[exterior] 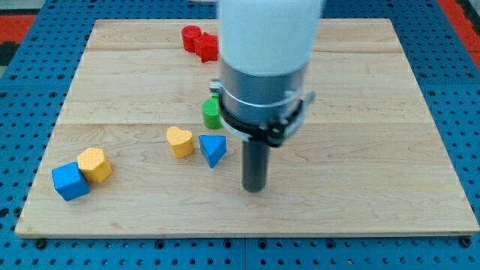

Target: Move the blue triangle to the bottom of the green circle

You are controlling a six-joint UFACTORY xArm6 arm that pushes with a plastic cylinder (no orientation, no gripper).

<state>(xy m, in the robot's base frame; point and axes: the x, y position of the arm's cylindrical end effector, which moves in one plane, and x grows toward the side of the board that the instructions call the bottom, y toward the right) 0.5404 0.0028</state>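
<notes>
A pale wooden board (360,150) is shown. No gripper is fitted; nothing is held by my tip (255,189), set at four o'clock of the blue triangle block (213,149), itself below the green circle block (212,112).

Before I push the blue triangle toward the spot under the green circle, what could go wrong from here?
1. The yellow heart sits close to the blue triangle, on the view's left; a leftward push from my tip could shove both.
2. The green circle is partly hidden behind the arm, so its right edge is hard to judge.
</notes>
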